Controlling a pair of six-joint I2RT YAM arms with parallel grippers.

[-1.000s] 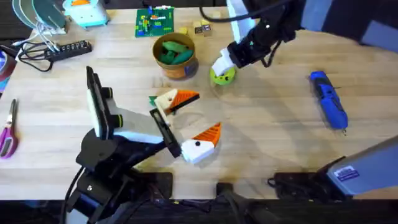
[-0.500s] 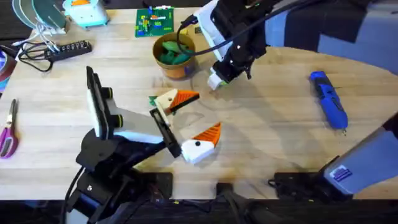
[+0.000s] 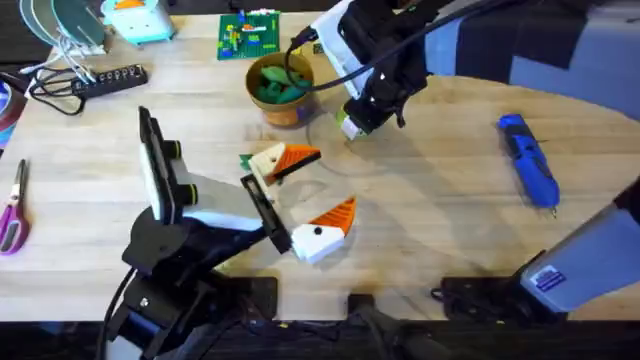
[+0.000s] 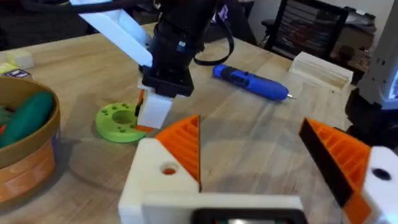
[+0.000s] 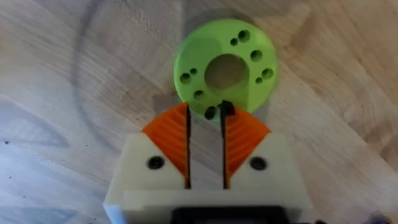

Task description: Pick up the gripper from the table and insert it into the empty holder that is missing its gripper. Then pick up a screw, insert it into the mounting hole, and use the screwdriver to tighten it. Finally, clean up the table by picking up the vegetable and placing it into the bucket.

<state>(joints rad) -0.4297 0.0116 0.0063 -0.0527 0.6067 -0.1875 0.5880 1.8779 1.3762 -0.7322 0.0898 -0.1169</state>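
Scissors with purple handles [image 3: 12, 215] lie at the far left edge of my overhead view. Next comes my left gripper [image 3: 300, 195], white fingers with orange ribbed pads spread wide apart, holding nothing, low over the pale wooden table [image 3: 440, 220]. Beyond it stands the small round orange-brown bucket [image 3: 281, 92], with the dark-green toy vegetable [image 3: 274, 86] lying inside it among other green pieces. Just right of the bucket, my right gripper [image 3: 352, 124] points down at the lime-green round plastic disc with a centre hole [image 5: 225, 66]. In the right wrist view its orange pads [image 5: 171, 134] stand a narrow slot apart, gripping nothing, the tips at the disc's near rim. Well apart to the right lies the blue cylindrical electric screwdriver [image 3: 528, 160] with its silver tip, flat on the table.
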